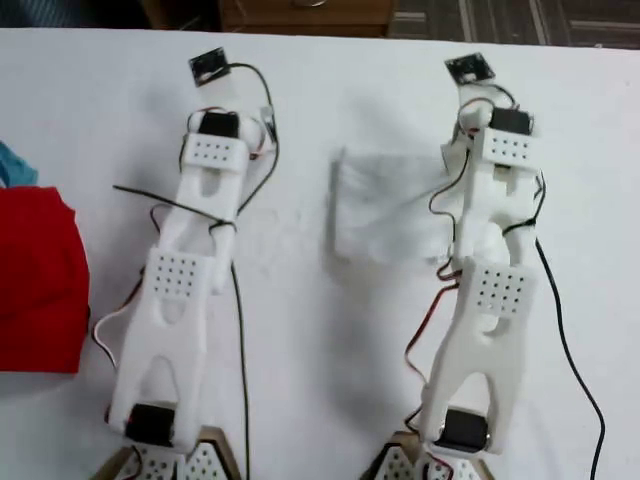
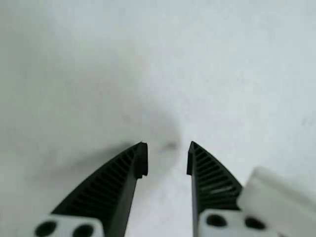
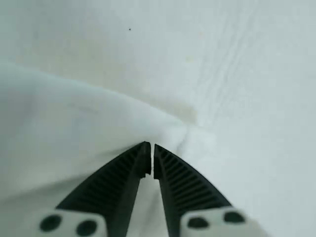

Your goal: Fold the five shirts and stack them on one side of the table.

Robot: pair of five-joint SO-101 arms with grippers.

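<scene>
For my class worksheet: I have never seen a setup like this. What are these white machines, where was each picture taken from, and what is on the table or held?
These are two small robot arms, the left arm and right arm, side by side on a white table. One picture looks down from above; the other two come from a camera on each wrist. A white shirt lies partly under the right arm, a red shirt at the table's edge. The left gripper is open over bare table; the right gripper pinches the white shirt.
</scene>
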